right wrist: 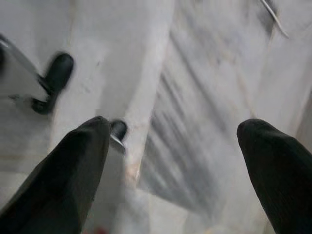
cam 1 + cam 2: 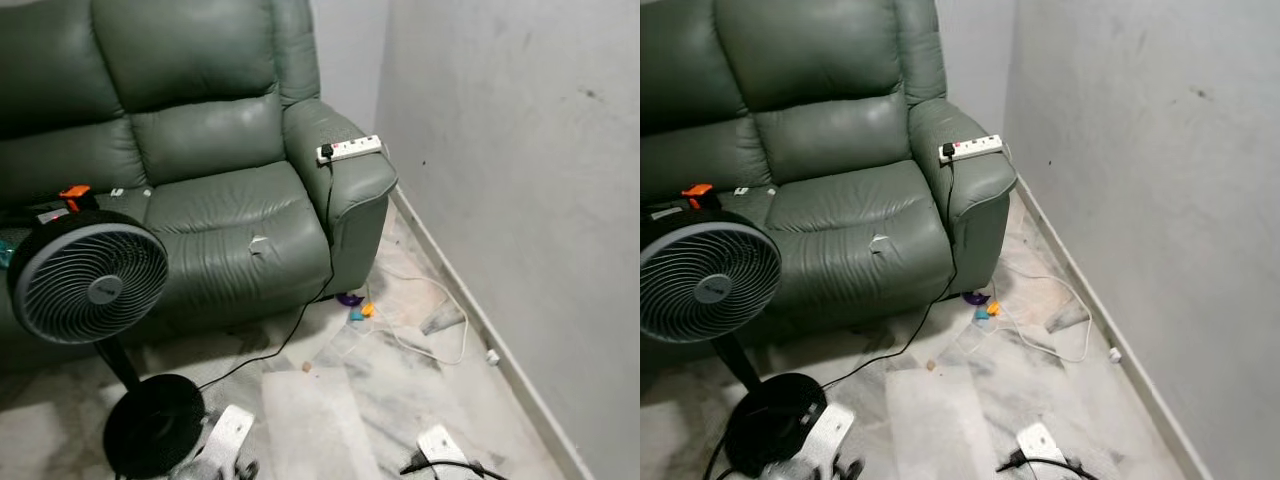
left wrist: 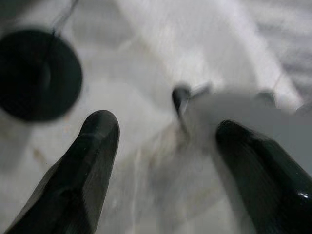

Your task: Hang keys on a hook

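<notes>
1. Since no hook can be made out on the sofa, the wall or the floor, the coming move turns on the small bright cluster (image 2: 357, 306) lying on the marble floor (image 2: 330, 400) at the foot of the green sofa (image 2: 220, 200); it may be the keys with coloured tags, though it is too small to say for sure.
2. That cluster lies ahead of the robot, just beside the sofa's front corner and touching or nearly touching a white cable (image 2: 430, 345) that loops across the floor toward the wall (image 2: 520, 180).
3. The left gripper (image 3: 165, 161) points down at the floor and a grey, black-ended object partly in view, with its fingers (image 3: 83, 165) wide apart and nothing held between them; the right gripper (image 1: 173, 165) also points down, fingers (image 1: 73, 170) spread and empty. Both wrist views are blurred.
4. By my judgement the right arm is somewhat nearer, as the cluster sits to the right of centre.
5. Room is tight on the left, where a standing fan (image 2: 90, 280) and its round base (image 2: 152, 425) stand close to the sofa; the lane between fan and wall is open but for the cables and a power strip (image 2: 349, 149) on the armrest.
6. The cluster's long axis cannot be read from here.
</notes>
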### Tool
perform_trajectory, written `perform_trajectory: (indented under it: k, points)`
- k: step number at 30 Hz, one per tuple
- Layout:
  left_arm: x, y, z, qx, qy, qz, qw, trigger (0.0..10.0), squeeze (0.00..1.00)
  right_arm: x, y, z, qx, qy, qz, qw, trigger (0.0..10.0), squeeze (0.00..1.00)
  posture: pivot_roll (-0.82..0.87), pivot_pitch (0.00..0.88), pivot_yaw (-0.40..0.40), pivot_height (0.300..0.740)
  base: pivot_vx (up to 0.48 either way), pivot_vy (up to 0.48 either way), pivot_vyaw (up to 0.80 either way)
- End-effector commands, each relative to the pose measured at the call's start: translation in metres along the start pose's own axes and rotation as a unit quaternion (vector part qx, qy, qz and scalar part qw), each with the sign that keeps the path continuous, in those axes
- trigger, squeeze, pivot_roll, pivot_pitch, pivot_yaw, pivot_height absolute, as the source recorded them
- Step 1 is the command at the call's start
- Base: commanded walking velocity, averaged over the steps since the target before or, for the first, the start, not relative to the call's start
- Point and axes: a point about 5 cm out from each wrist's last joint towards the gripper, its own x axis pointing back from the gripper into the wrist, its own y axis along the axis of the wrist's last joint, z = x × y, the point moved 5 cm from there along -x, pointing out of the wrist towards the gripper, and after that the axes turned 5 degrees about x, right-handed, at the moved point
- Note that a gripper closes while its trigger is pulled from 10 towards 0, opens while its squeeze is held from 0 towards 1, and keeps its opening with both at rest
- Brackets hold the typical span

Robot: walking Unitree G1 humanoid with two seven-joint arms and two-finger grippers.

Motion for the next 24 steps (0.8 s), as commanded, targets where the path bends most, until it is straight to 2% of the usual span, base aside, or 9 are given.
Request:
perform_trajectory:
  k: [1,24]
  points:
    - [-0.0011,0.0128,-0.0011,-0.008,-0.001,-0.013,1.0,10.0,0.0,0.0019,-0.0144,0.002,0.0,0.002,0.019,1.0,10.0,0.0,0.06,0.059,0.007,0.74,0.315,0.0,0.0]
    - [-0.001,0.0143,0.0006,-0.011,0.002,-0.012,1.0,10.0,0.0,0.0015,-0.0118,0.002,0.007,0.004,0.016,1.0,10.0,0.0,0.06,0.057,0.009,0.74,0.307,0.0,0.0]
